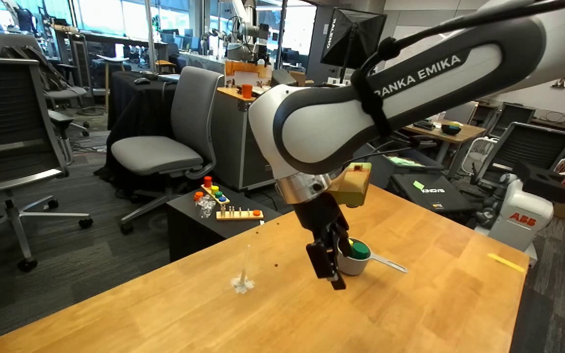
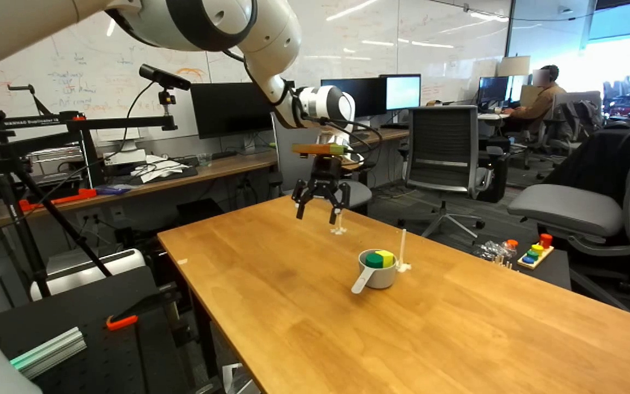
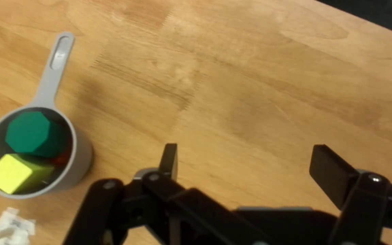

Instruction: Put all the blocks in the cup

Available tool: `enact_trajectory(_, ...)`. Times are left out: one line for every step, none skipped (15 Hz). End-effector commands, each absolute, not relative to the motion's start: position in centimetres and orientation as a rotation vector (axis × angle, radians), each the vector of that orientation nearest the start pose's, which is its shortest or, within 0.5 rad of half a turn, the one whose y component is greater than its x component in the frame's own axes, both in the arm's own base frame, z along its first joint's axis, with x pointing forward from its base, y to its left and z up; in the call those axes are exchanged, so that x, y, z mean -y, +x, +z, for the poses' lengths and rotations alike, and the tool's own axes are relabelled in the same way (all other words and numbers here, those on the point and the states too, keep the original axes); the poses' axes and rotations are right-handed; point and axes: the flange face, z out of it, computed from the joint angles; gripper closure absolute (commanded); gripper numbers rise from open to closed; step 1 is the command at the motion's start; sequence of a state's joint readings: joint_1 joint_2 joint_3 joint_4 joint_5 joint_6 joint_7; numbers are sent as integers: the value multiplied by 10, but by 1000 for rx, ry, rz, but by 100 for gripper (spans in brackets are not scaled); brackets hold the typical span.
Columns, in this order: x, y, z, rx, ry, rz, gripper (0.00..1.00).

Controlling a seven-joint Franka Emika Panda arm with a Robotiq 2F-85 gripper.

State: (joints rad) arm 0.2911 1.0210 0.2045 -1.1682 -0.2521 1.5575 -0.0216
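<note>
Black gripper (image 3: pixel 244 153) spread wide over the wooden table (image 3: pixel 216 68), nothing gripped, grey cup (image 3: pixel 83 154) set upright to one side, green block (image 3: pixel 29 132) and yellow block (image 3: pixel 10 173) contained inside, red block (image 3: pixel 62 158) partly hidden below them

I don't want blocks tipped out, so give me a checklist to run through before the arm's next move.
1. Gripper open, nothing between its fingers: ok.
2. Gripper apart from the cup: ok, a gap shows in an exterior view.
3. Cup upright on the table: ok.
4. Green block inside the cup: ok.
5. Yellow block inside the cup: ok, its top near the rim.
6. How the red block lies in the cup: cannot tell, only a patch of red shows.
</note>
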Motion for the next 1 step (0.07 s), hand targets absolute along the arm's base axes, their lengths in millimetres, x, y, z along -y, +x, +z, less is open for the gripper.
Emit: enact_trajectory(-290, 619, 145, 918, -3056, 961, 0)
